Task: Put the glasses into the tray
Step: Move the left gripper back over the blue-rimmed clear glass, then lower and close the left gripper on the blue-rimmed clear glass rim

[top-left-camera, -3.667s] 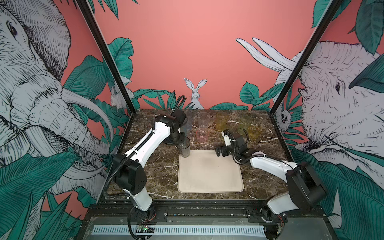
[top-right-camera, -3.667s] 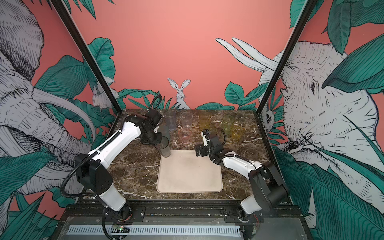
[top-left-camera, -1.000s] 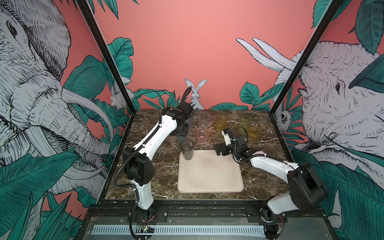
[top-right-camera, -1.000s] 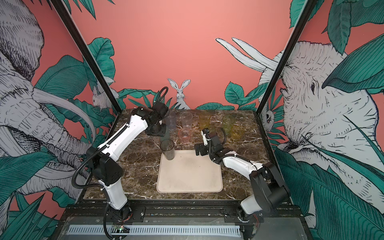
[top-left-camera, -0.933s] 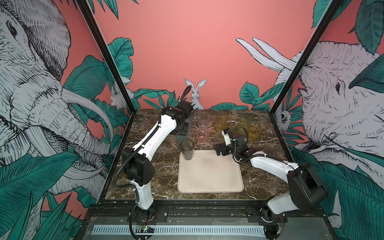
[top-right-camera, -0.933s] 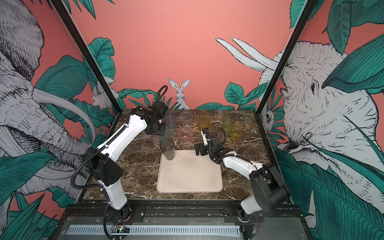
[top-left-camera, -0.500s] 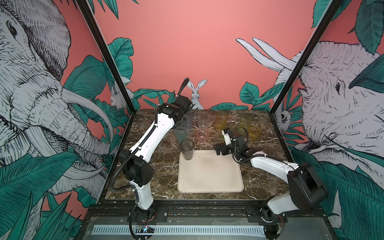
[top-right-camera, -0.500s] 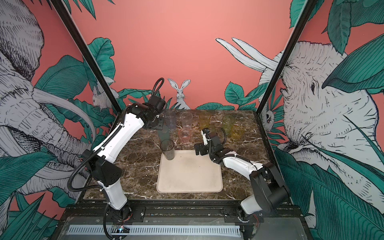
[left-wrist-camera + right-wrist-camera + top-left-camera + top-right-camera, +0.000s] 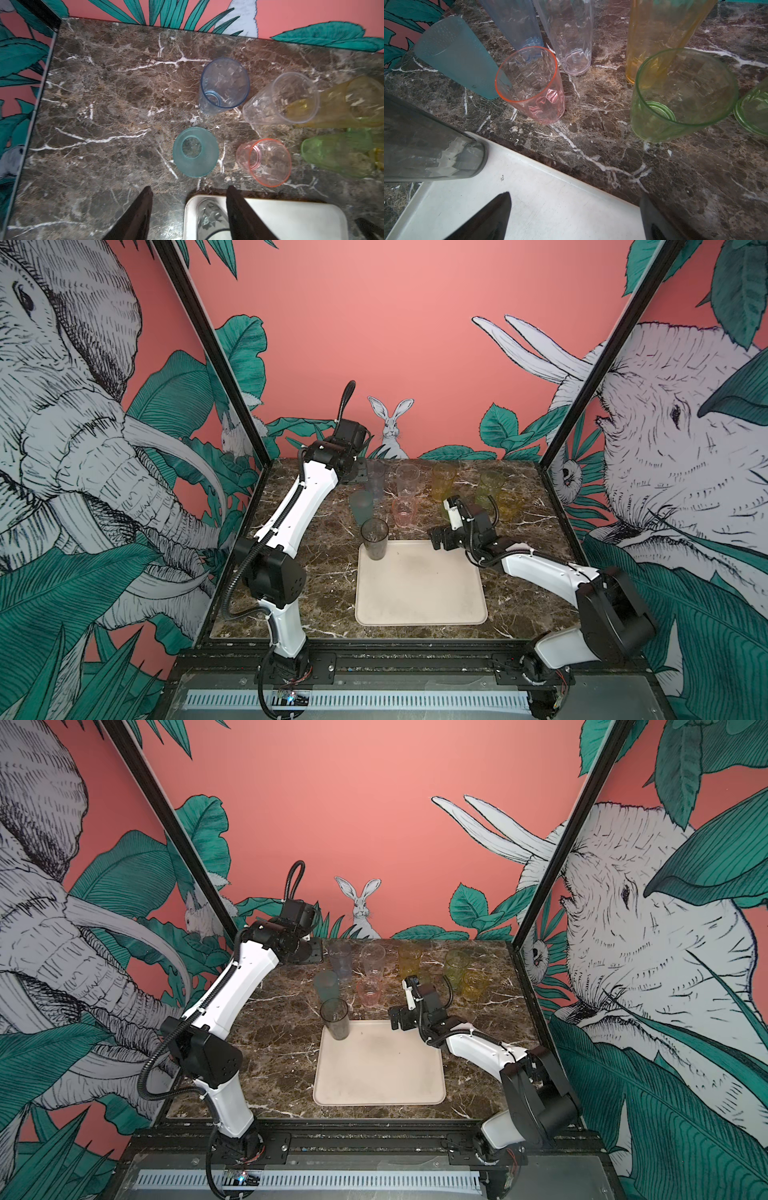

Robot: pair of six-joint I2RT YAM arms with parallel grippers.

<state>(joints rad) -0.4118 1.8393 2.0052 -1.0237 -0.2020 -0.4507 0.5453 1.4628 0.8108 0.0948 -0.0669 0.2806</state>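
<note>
While the smoky grey tumbler [image 9: 375,540] stands upright on the far left corner of the tray [image 9: 419,589], every other tumbler stands on the marble tabletop [image 9: 324,572] behind the tray's far edge. The tray itself lies flat on the middle of the table, toward the front. The left gripper [image 9: 189,187] hangs high over the back left of the table, its two dark fingers [image 9: 137,214] spread apart with nothing between them, and its wrist camera looks down on the teal tumbler [image 9: 195,151], which stands between the grey one and the blue tumbler [image 9: 224,85] nearer the back wall. Beside the blue one comes the clear tumbler [image 9: 280,99], then a tall amber tumbler [image 9: 442,481], while the short pink tumbler [image 9: 529,83] stands in front of the clear one, near the tray's far edge but apart from it. The right gripper [image 9: 575,195] hovers low over the tray's far edge, toward its right end, jaws wide apart and holding nothing, one finger above the tray and one above the marble. Just past the rim in front of it stands a green tumbler [image 9: 683,93], upright and open-mouthed, and farther right stand a second green glass [image 9: 490,483] and a short yellow one [image 9: 509,506], close together near the table's right side.
</note>
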